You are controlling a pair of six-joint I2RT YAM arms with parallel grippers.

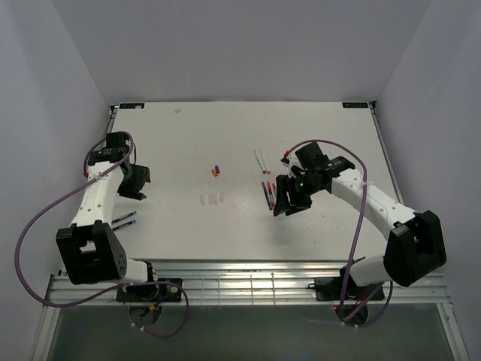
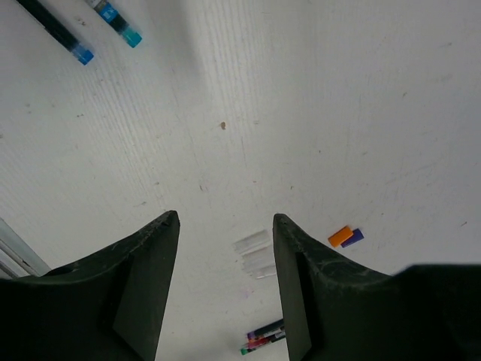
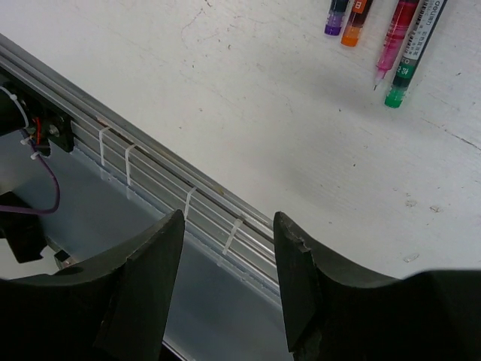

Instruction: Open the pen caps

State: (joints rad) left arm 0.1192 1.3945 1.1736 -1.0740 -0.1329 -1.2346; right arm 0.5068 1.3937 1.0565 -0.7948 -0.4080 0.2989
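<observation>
The pen caps (image 1: 216,171) lie as a small purple and orange cluster on the white table, left of centre. The left wrist view shows the orange cap (image 2: 340,236) touching the purple cap (image 2: 353,238), just right of my finger. My left gripper (image 1: 139,186) (image 2: 225,218) hovers open and empty well to the left of them. A bundle of coloured pens (image 1: 267,194) (image 3: 376,30) (image 2: 264,336) lies right of centre. My right gripper (image 1: 284,207) (image 3: 228,216) hangs open and empty just beside the bundle, its fingers over the table.
Several clear plastic sleeves (image 1: 213,198) (image 2: 255,252) lie near the middle. Two blue-tipped pens (image 1: 124,220) (image 2: 83,26) rest by the left arm. Two white pens (image 1: 261,160) lie behind the bundle. A metal rail (image 3: 173,180) runs along the near edge.
</observation>
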